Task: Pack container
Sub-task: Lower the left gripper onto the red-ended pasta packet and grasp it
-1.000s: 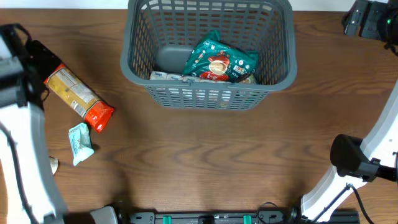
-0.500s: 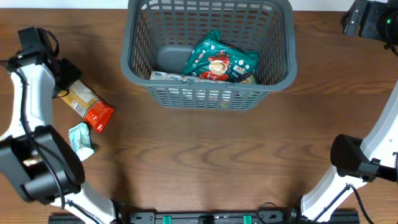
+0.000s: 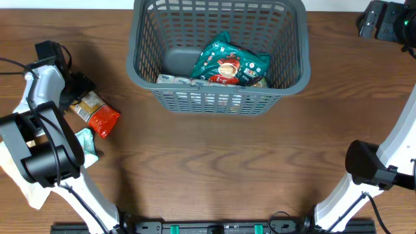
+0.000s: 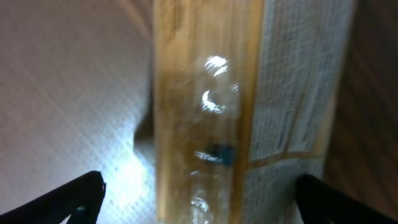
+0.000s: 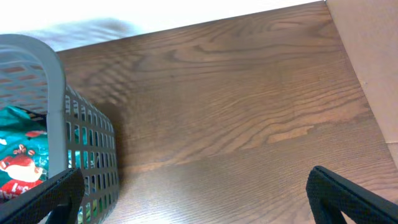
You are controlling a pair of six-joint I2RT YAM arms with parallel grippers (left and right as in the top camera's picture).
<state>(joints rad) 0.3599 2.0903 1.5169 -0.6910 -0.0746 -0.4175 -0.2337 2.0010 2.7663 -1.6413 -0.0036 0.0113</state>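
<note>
The dark grey slotted basket (image 3: 147, 77) stands at the table's far middle and holds a teal snack bag (image 3: 229, 62) and a box. Its corner shows in the right wrist view (image 5: 59, 81). A tan packet with a red end (image 3: 96, 112) lies at the left. My left gripper (image 3: 76, 86) is open and sits over the packet's far end; the packet (image 4: 242, 112) fills the left wrist view between the fingertips. My right gripper (image 3: 382, 21) is at the far right corner, open and empty, above bare table (image 5: 236, 124).
A small teal packet (image 3: 84, 147) lies on the table near the left arm, partly under it. The table's right edge and a beige wall (image 5: 373, 56) show in the right wrist view.
My left arm has swung in from the left edge and its gripper has come down over the far end of the tan packet. The packet has not moved. The right arm has not moved.
</note>
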